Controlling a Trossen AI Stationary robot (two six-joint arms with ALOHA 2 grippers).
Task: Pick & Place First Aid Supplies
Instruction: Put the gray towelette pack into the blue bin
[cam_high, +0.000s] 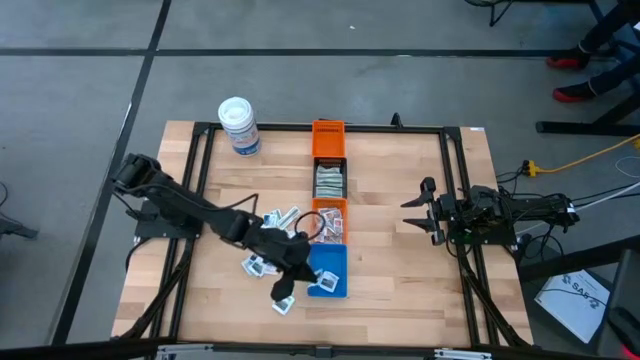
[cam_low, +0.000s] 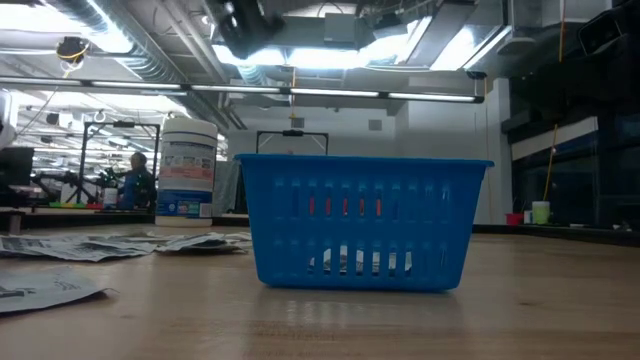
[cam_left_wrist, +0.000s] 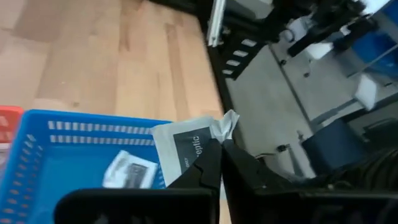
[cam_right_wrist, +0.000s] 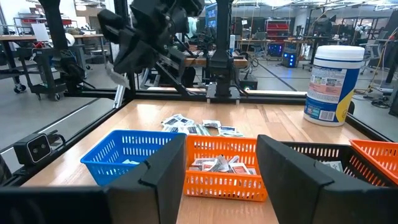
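Observation:
My left gripper (cam_left_wrist: 221, 152) is shut on a white first aid packet with black print (cam_left_wrist: 183, 143), held in the air above the blue bin (cam_left_wrist: 37, 155). In the high view this gripper (cam_high: 290, 278) is at the bin's (cam_high: 330, 272) left side. One packet (cam_left_wrist: 129, 170) lies flat on the bin's floor. Loose packets (cam_high: 281, 216) lie flat on the wood left of the bins (cam_high: 254, 265). My right gripper (cam_right_wrist: 224, 180) waits open at the table's right (cam_high: 412, 215), touching nothing. My left gripper pinches the packet between its two fingers at one end (cam_left_wrist: 208, 142), where a crumpled corner (cam_left_wrist: 228, 122) sticks out past the fingertips. The fingers slant downward. The packet is lifted clear and juts out sideways from the fingers over the blue bin's rim.
A row of bins runs down the table's middle: orange (cam_high: 328, 134), black (cam_high: 330, 180), orange (cam_high: 331, 221), then the blue one. A white tub with a blue label (cam_high: 240, 125) stands at the far left. Bare wood lies between the bins and my right arm.

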